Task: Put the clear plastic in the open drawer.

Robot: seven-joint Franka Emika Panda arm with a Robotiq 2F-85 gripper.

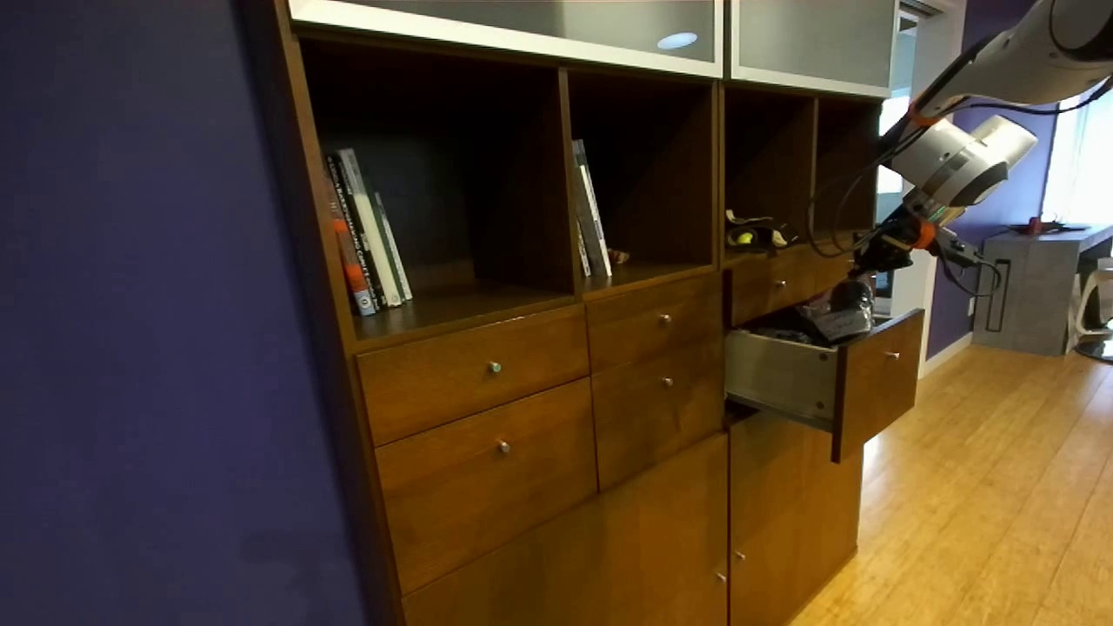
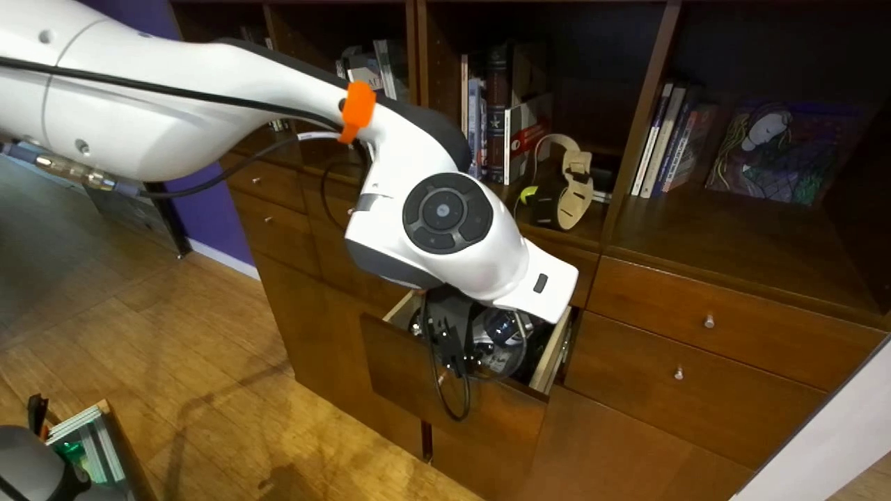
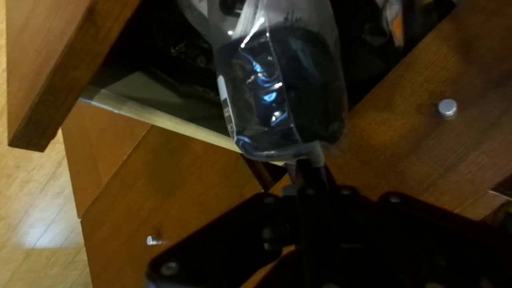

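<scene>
Highlights streak the clear plastic (image 3: 276, 94) at the jaws, themselves near-black in a dim, soft wrist view. Glare whitens the wooden floor (image 3: 48, 220) well apart from them; in an exterior view, a window (image 1: 1081, 165) far beyond the jaws washes out.

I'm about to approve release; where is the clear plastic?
In the wrist view's upper middle, the plastic is held by the pincer, at the mouth of the open drawer.

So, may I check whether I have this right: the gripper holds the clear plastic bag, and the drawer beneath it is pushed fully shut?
Not quite: the drawer beneath is pulled open, not shut, as both exterior views show. The gripper does hold the clear plastic bag, as you say.
</scene>
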